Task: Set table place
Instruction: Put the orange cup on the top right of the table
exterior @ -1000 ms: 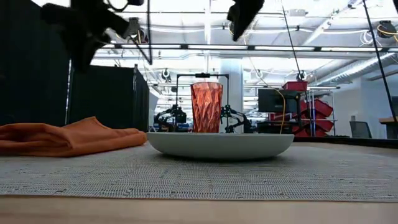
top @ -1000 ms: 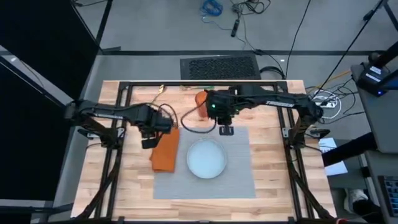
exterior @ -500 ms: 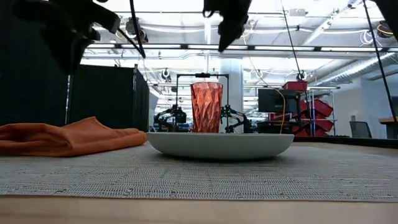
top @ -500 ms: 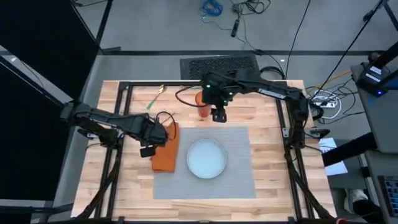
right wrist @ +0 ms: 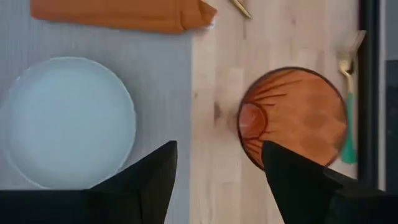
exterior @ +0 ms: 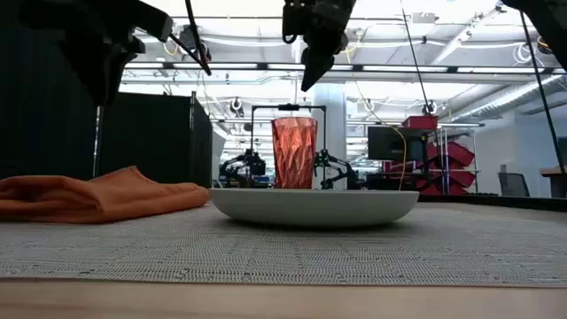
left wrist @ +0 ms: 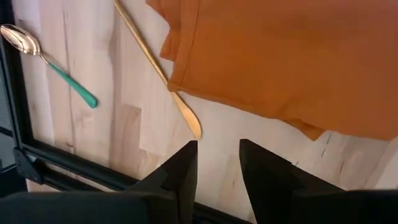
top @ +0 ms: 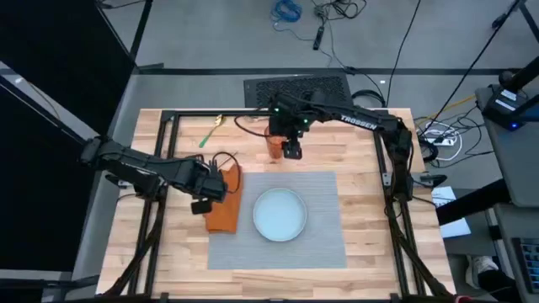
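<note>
Since a second ago the right gripper (top: 291, 152) has drawn back from above the placemat's (top: 324, 240) far edge and now hangs over the bare bench (top: 362, 160), just beside the orange-red tumbler (top: 274, 141) standing past the mat. The left gripper (top: 202, 204) has slid from the far end of the orange napkin (top: 226, 204) toward the napkin's near half, at its outer edge. The plate (top: 280, 214), napkin and tumbler lie where they did.

The right gripper is spread wide and holds nothing; in its wrist view the tumbler (right wrist: 292, 118) sits ahead of its right-hand finger, with the plate (right wrist: 65, 121) off to one side on the mat. The left gripper's fingers (left wrist: 180, 177) stand a little apart with nothing between them, above bare wood; a gold-coloured knife blade (left wrist: 158, 71) pokes out from under the napkin (left wrist: 280, 56) just ahead, and a teal-handled spoon (left wrist: 46, 56) lies near the bench's black frame.

The placemat lies flat in the middle of the bench, the plate at its centre and the napkin overlapping its left edge, just beside the left gripper.
</note>
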Robot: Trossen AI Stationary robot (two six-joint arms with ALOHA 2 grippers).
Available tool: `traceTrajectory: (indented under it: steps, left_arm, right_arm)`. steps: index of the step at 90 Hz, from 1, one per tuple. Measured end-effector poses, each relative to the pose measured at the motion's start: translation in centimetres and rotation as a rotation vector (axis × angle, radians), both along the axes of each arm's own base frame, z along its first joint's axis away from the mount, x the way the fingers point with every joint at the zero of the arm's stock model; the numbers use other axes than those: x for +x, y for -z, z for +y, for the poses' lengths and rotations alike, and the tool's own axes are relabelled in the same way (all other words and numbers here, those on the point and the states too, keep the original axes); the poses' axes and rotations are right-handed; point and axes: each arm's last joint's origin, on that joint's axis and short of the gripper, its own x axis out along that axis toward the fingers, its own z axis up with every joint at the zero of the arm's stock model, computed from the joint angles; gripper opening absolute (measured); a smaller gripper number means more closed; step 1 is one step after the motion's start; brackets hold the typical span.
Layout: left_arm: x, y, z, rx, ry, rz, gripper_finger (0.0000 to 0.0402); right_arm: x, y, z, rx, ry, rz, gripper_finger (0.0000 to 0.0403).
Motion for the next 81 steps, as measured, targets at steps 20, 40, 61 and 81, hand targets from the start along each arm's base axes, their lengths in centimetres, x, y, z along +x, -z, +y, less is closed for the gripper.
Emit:
traceTrajectory:
  steps: [20, 40, 61, 81]
  left_arm:
    - [0.1, 0.0, 0.0, 0.004, 0.001, -0.006, 0.0105]
    - [0.1, 0.0, 0.0, 0.006, 0.001, -0.006, 0.0105]
    - [0.2, 0.0, 0.0, 0.003, 0.002, -0.023, 0.0105]
    - [0.2, 0.0, 0.0, 0.004, 0.003, -0.022, 0.0105]
  right_arm:
    - [1.0, 1.3, -0.6, 0.02, -0.023, -0.002, 0.0221]
    - [1.7, 2.9, -1.5, 0.035, -0.024, 0.027, 0.0222]
    - [2.5, 4.7, -1.8, 0.063, -0.044, 0.07, 0.0222]
    - [3.1, 6.1, -2.4, 0.07, -0.04, 0.085, 0.0222]
